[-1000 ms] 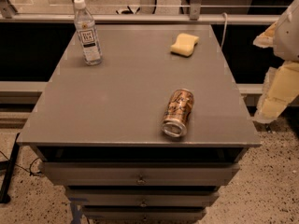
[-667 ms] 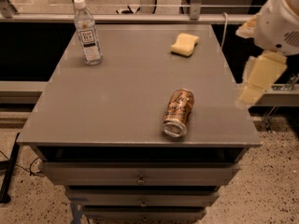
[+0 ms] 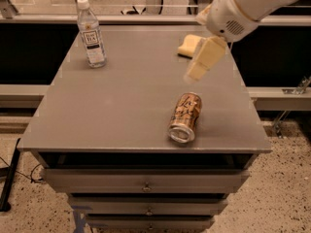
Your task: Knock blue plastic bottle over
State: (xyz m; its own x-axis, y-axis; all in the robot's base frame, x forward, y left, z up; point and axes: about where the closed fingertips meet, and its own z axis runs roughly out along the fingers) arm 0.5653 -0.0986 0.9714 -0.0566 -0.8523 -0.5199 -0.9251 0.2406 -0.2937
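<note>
The blue plastic bottle (image 3: 91, 33) stands upright at the far left of the grey table top (image 3: 126, 106). It is clear with a white cap and a white label. My gripper (image 3: 194, 74) hangs from the white arm over the right half of the table, well to the right of the bottle and above the lying can. Nothing is in it.
A brown patterned drink can (image 3: 185, 117) lies on its side near the front right. A yellow sponge (image 3: 189, 46) lies at the far right, partly behind the gripper. Drawers run below the table's front edge. A rail runs behind the table.
The arm has swung in from beyond the table's right edge to over the right half of the table, moving left towards the bottle. The bottle, can and sponge have not moved.
</note>
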